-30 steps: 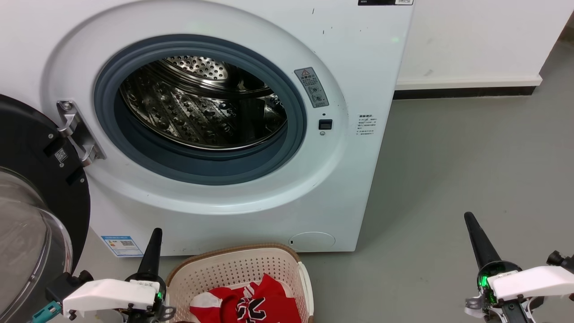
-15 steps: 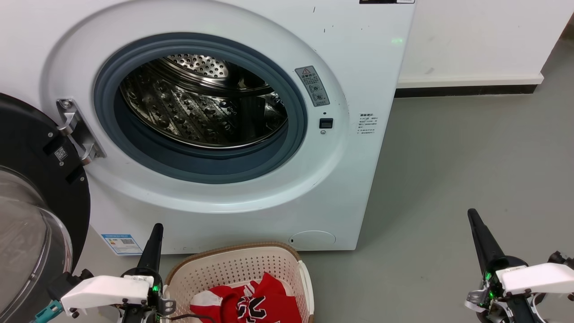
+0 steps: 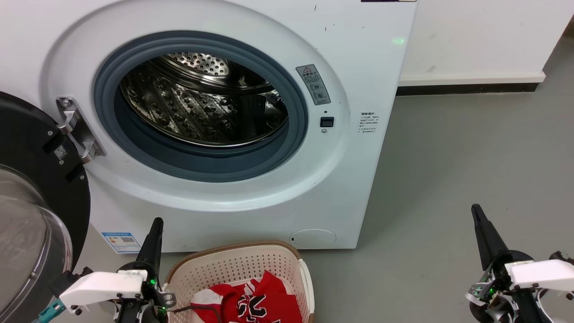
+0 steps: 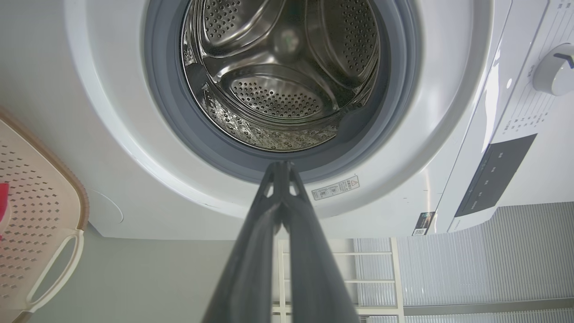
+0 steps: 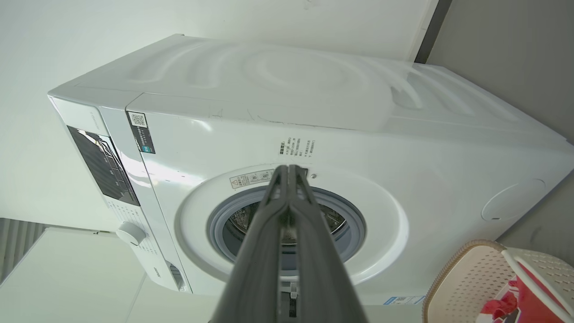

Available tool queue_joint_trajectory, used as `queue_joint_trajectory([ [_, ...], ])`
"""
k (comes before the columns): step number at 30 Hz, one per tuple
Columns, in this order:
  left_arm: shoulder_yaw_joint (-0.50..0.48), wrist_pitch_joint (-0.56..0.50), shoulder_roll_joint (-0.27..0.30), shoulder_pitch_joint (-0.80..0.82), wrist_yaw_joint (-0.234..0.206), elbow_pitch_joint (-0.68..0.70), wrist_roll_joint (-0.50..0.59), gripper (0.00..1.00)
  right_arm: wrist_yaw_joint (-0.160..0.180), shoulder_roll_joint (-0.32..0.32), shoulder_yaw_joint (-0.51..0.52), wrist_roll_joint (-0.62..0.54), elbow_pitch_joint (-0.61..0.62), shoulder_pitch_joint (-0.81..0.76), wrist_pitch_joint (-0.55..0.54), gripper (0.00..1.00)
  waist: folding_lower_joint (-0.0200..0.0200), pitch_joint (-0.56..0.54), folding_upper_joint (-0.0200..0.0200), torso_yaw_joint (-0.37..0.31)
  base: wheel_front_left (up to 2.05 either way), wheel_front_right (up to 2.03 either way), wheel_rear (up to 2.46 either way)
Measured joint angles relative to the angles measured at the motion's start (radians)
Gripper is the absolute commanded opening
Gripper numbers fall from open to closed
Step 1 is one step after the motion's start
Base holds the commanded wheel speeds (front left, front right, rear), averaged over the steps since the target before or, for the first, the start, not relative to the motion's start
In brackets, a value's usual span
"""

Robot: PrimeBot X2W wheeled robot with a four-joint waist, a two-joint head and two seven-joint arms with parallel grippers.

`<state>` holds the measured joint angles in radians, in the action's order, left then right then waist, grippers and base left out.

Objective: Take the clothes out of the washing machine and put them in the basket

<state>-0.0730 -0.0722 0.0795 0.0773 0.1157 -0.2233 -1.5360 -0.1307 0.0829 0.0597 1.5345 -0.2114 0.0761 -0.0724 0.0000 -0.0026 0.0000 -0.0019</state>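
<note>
The clothes (image 3: 258, 305) lie as a red bundle with white trim inside the basket (image 3: 233, 264), which stands on the floor (image 3: 448, 157) just in front of the washing machine (image 3: 358, 67). My left jaws are closed: the two dark fingers (image 4: 251, 251) meet at the tips, hold nothing and touch nothing. My right jaws are likewise closed, with the fingers (image 5: 260, 251) pressed together at the tips, also holding nothing. The machine's door (image 3: 27, 188) is swung open to my left, close to my left arm, and the porthole opens onto the perforated steel drum (image 3: 202, 103). In the head view, my left arm sits low, just beside the basket's left side, fingers pointing up towards the machine's front panel. My right arm sits low on the far right over bare floor, well apart from basket and machine, its fingers leaning slightly left.
</note>
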Motion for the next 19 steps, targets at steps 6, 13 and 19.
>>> queue_joint_trajectory([
  [6, -0.005, -0.007, -0.003, 0.009, 0.005, -0.007, -0.031, 0.00, 0.000, -0.001, 0.005, 0.038, -0.012, 0.007, -0.002, 0.00, 0.0001, 0.002, 0.0000, 0.001, 0.00, 0.00, 0.00],
  [13, -0.012, -0.015, -0.008, 0.019, 0.012, -0.017, -0.074, 0.00, 0.000, -0.001, 0.011, 0.087, -0.025, 0.018, -0.007, 0.00, 0.0000, 0.005, 0.0000, 0.001, 0.00, 0.00, 0.00],
  [19, -0.017, -0.022, -0.012, 0.026, 0.015, -0.022, -0.097, 0.00, 0.000, -0.003, 0.015, 0.110, -0.033, 0.023, -0.008, 0.00, 0.0000, 0.006, 0.0000, 0.002, 0.00, 0.00, 0.00],
])
